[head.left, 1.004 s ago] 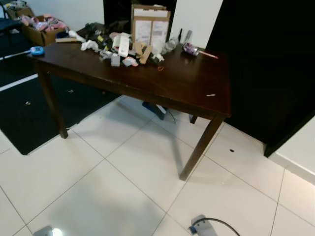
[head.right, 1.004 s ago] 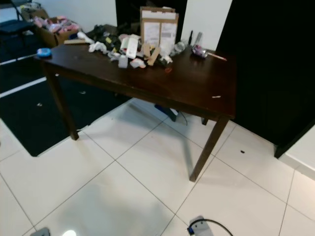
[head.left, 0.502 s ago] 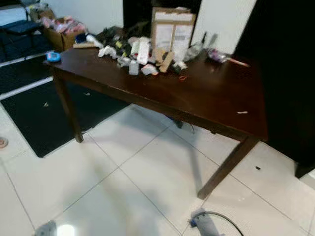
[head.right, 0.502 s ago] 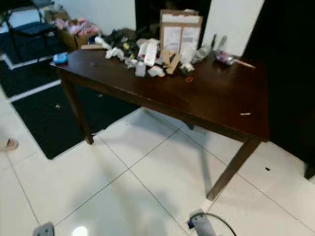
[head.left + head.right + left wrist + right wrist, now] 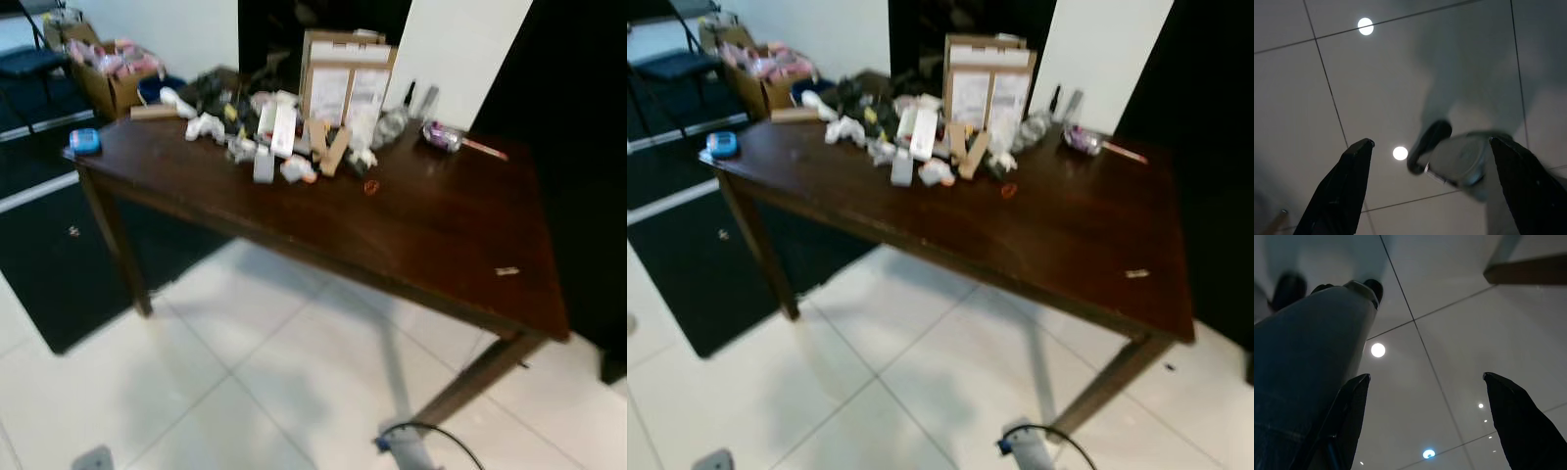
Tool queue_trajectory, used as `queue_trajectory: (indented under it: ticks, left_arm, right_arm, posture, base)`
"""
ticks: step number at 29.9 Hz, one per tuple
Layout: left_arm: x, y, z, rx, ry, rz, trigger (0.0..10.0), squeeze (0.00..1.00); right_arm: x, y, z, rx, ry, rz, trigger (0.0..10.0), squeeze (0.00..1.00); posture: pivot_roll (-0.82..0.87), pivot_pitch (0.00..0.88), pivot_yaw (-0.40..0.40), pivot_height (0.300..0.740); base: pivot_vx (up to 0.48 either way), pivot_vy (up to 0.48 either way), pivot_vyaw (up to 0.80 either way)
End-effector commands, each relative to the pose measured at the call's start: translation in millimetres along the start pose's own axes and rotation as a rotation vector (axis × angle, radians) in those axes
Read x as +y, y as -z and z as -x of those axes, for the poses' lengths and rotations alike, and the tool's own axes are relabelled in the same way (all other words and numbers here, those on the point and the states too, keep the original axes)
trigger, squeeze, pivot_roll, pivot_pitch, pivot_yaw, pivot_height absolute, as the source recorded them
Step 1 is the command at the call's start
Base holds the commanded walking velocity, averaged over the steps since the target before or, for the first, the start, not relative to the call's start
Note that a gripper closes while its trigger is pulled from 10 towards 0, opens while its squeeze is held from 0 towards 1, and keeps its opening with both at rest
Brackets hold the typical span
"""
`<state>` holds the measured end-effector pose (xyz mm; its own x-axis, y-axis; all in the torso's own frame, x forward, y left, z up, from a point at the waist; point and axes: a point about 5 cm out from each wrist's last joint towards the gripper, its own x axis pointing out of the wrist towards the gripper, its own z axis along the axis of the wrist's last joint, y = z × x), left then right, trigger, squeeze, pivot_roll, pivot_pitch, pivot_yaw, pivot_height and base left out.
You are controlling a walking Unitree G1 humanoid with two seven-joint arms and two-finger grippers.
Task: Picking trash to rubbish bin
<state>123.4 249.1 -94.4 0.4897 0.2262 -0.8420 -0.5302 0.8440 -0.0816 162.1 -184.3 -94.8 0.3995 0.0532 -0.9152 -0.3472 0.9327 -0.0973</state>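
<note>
White floor tiles [image 5: 245, 392] with dark grout lines run under everything, glossy enough to mirror ceiling lights. Over them, in the left wrist view, the left gripper [image 5: 1432, 183] hangs with its two black fingers spread wide and nothing between them; beyond the gap sits one of the robot's own feet. The right gripper [image 5: 1427, 418] hangs the same way in the right wrist view, fingers wide and holding nothing, with the robot's grey leg [image 5: 1303, 372] at the left of the frame and a dark wooden table leg crossing the upper right corner.

In the head views a dark brown wooden table [image 5: 421, 245] runs from the left edge toward the lower right. The trash [image 5: 279, 137] lies heaped along its far side in the upper middle of the frame: crumpled white paper, small white boxes, bits of brown card and dark wrappers. Just behind the heap stands a cardboard box [image 5: 345, 76] with white labels. To its right lies a crushed can [image 5: 441, 135], and a small orange scrap [image 5: 370, 186] sits nearer the middle of the top. A blue object [image 5: 84, 140] rests on the table's left corner. A small pale scrap [image 5: 506, 271] lies near the right edge.

At the upper left, a carton of pink things [image 5: 110, 69] stands on the floor beside a black mat [image 5: 59, 264]. A black cable [image 5: 431, 436] curls at the bottom of the frame.
</note>
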Motion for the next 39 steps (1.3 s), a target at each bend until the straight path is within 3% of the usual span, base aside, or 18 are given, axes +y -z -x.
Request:
queue_trajectory:
  ticks: [1, 7, 16, 24, 29, 39]
  left_arm:
    - [5.7, 8, 2.2, 0.023, -0.023, 0.014, 10.0, 0.00]
    - [10.6, 7, 2.8, 0.019, -0.037, 0.022, 10.0, 0.00]
    - [16.7, 12, 4.9, 0.027, -0.060, 0.038, 10.0, 0.00]
    - [16.0, 14, 5.2, 0.031, -0.060, 0.038, 10.0, 0.00]
    - [17.1, 17, 5.8, 0.039, -0.075, 0.057, 10.0, 0.00]
    - [32.9, 31, 12.2, 0.066, -0.135, 0.097, 10.0, 0.00]
  right_arm:
    - [3.0, 2, -0.3, 0.009, -0.012, 0.004, 10.0, 0.00]
    - [2.5, 2, -0.2, 0.014, -0.015, 0.014, 10.0, 0.00]
    - [-0.3, 2, 0.3, 0.018, -0.020, 0.020, 10.0, 0.00]
    - [-2.0, -1, 0.4, 0.007, -0.023, 0.022, 10.0, 0.00]
    - [2.0, -3, 0.4, -0.002, -0.088, 0.018, 10.0, 0.00]
    - [-4.5, 6, 1.7, 0.033, -0.050, 0.035, 10.0, 0.00]
  posture:
    - [0.19, 0.088, -0.084, 0.740]
    - [0.19, 0.088, -0.085, 0.740]
    - [0.20, 0.088, -0.089, 0.740]
    - [0.19, 0.095, -0.088, 0.740]
    - [0.19, 0.102, -0.086, 0.740]
    - [0.19, 0.114, -0.090, 0.740]
  base:
    - [0.371, 0.000, 0.00]
    - [0.368, 0.000, 0.00]
    - [0.367, 0.000, -0.80]
    - [0.363, 0.000, 0.00]
    - [0.067, 0.000, 0.21]
    - [0.000, 0.000, 0.24]
